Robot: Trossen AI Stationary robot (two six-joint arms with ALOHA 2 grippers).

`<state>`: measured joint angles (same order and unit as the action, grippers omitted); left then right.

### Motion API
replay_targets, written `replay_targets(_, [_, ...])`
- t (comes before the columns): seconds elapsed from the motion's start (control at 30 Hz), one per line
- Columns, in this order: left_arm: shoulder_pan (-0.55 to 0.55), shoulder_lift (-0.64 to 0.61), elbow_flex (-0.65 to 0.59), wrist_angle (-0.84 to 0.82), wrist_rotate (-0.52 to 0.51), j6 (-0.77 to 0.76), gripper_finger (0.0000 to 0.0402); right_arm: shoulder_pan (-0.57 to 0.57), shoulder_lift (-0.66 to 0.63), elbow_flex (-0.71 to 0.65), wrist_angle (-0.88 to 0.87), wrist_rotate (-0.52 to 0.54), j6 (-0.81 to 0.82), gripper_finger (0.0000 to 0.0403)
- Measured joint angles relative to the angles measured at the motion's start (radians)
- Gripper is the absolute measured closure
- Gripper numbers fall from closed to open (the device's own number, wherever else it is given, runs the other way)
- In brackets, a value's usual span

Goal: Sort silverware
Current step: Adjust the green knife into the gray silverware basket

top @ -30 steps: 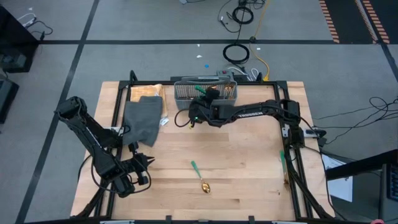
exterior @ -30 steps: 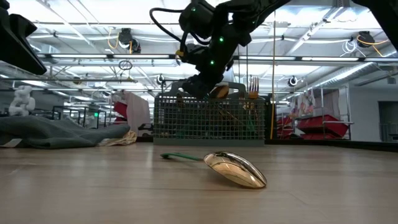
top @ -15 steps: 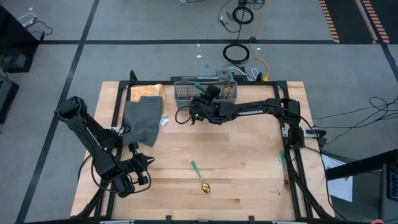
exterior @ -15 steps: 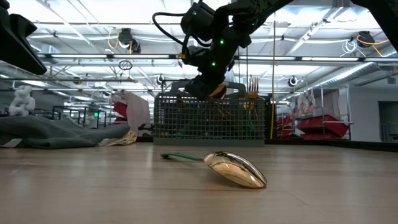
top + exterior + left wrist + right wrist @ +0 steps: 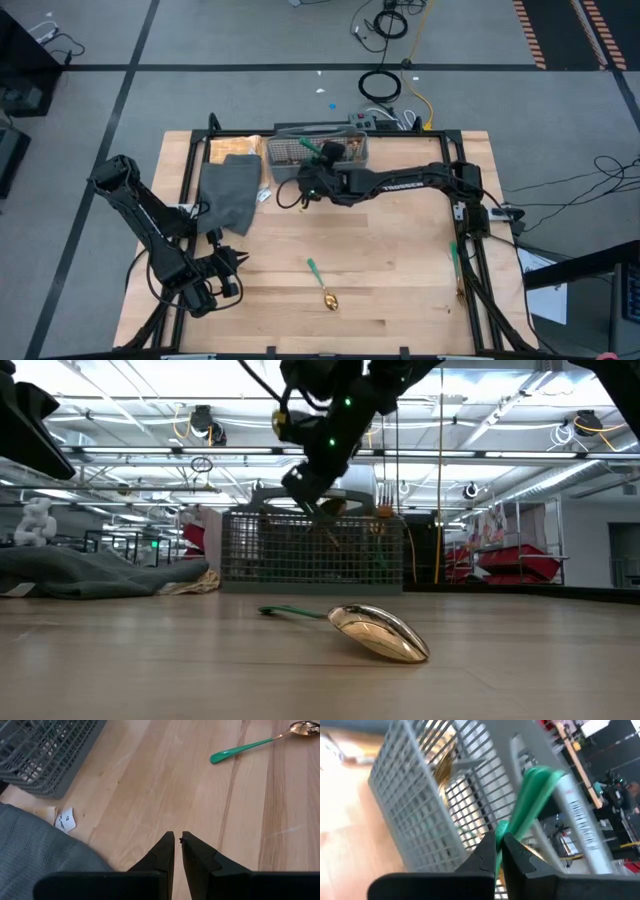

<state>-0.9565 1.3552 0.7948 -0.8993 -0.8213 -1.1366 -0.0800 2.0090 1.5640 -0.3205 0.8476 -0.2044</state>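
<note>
Handling silverware: I judge each piece light, stiff, slick at the gold head; grip the green handle | loose spoon [image 5: 322,285] lower centre of high view, another utensil at table's right edge, rest in grey mesh basket [image 5: 290,152] top centre | right gripper [image 5: 498,841] at basket, fingers shut on a green-handled utensil [image 5: 535,797], arm stretched leftward | left gripper [image 5: 177,840] lower left, nearly closed, empty.

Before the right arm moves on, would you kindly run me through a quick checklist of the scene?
1. Right gripper shut: ok.
2. Its grip on a green utensil handle at the grey mesh basket: ok.
3. Basket sitting square on the wooden table: ok.
4. Gold-headed, green-handled spoon sorted: not ok, lying loose.
5. Left gripper clear of the work: ok, parked beside the grey folded cloth.
</note>
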Motion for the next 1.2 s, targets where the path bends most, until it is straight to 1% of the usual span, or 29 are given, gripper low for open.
replay_targets(0.1, [0.000,0.000,0.000,0.000,-0.008,0.000,0.0358,0.004,0.000,0.039,0.005,-0.002,-0.022,0.0403])
replay_targets(0.17, [0.000,0.000,0.000,0.000,-0.011,0.000,0.0358,0.003,0.000,0.058,0.008,-0.049,-0.026,0.0403])
replay_targets(0.27, [0.000,0.000,0.000,0.000,-0.018,0.000,0.0358,-0.009,0.000,0.071,0.031,-0.154,-0.045,0.0403])
replay_targets(0.4, [0.000,0.000,0.000,0.003,-0.018,-0.002,0.0358,-0.005,-0.001,0.070,0.095,-0.182,-0.073,0.0403])
replay_targets(0.47, [0.000,0.000,0.000,0.003,-0.018,-0.001,0.0358,-0.003,-0.001,0.070,0.157,-0.224,-0.111,0.0403])
replay_targets(0.63, [0.000,0.000,0.000,0.002,-0.021,-0.002,0.0358,-0.011,-0.001,0.071,0.226,-0.318,-0.110,0.0402])
replay_targets(0.77, [0.000,0.000,0.000,0.002,-0.022,-0.002,0.0358,-0.012,-0.001,0.071,0.259,-0.330,-0.113,0.0402])
replay_targets(0.93, [0.000,0.000,0.000,0.001,-0.022,-0.001,0.0358,-0.001,-0.002,0.070,0.346,-0.332,-0.145,0.0402])
replay_targets(1.2, [0.000,0.000,0.000,0.001,-0.022,-0.002,0.0358,-0.004,-0.008,0.072,0.391,-0.321,-0.150,0.0402])
